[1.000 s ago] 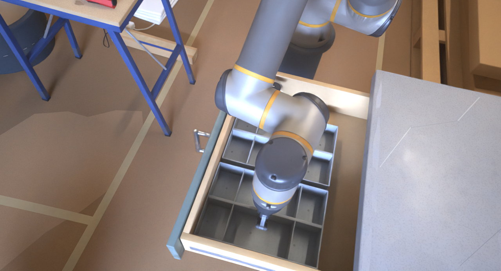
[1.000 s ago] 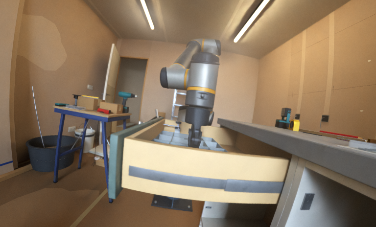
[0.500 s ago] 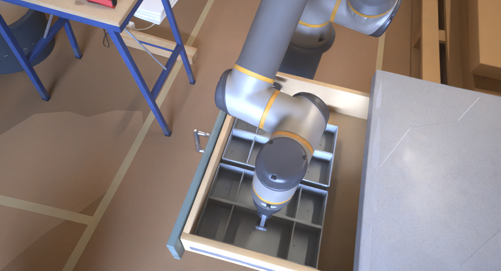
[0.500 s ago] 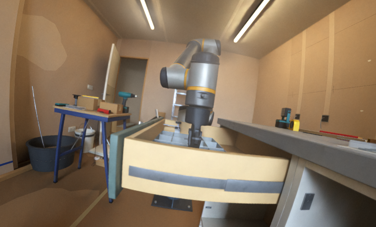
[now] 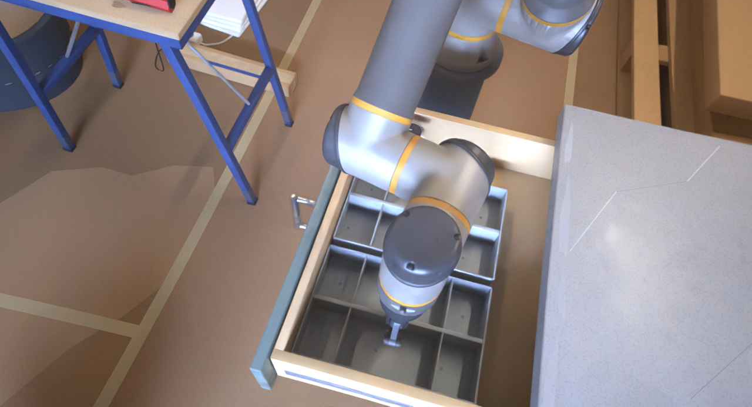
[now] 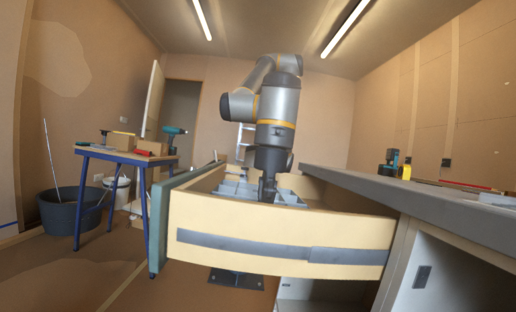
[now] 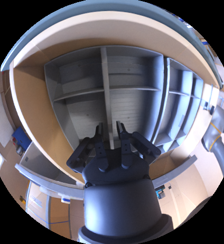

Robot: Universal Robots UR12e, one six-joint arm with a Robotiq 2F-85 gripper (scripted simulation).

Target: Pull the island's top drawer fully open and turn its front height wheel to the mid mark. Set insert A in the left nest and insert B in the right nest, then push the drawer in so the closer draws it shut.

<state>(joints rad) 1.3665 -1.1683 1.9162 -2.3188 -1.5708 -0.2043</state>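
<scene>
My gripper (image 5: 393, 339) (image 7: 110, 129) points straight down into the pulled-out top drawer (image 5: 405, 257), open and holding nothing, with its fingers on either side of a divider wall of the nearer grey insert (image 5: 392, 323) (image 7: 106, 92). That insert sits in the drawer's near half, and a second grey divided insert (image 5: 420, 226) (image 7: 182, 103) sits just behind it in the far half, the two close side by side. My forearm hides part of the far insert from the side camera. The drawer's grey-green front panel (image 5: 294, 278) (image 6: 160, 221) carries a metal handle (image 5: 300, 211).
A dark tub (image 6: 64, 213) and a white bucket (image 6: 116, 189) stand on the floor by the blue-legged work table (image 6: 121, 168), left of the drawer. The grey island worktop (image 5: 647, 268) runs along the drawer's right, with a measuring tape (image 6: 403, 172) on it.
</scene>
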